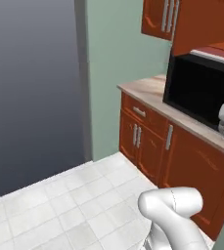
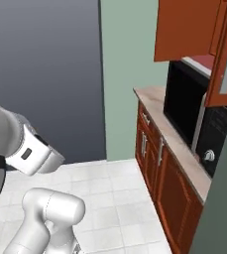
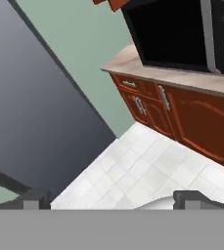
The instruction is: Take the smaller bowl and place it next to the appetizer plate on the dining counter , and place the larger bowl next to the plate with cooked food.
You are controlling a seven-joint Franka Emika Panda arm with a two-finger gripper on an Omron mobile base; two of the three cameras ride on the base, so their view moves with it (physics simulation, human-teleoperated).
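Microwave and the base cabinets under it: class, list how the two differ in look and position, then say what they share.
The microwave is black and glossy; the base cabinets are red-brown wood. The microwave sits on the beige countertop; the cabinets stand beneath it on the white tiled floor. The cabinets have several short silver handles; the microwave has one long one. Both line the same wall.
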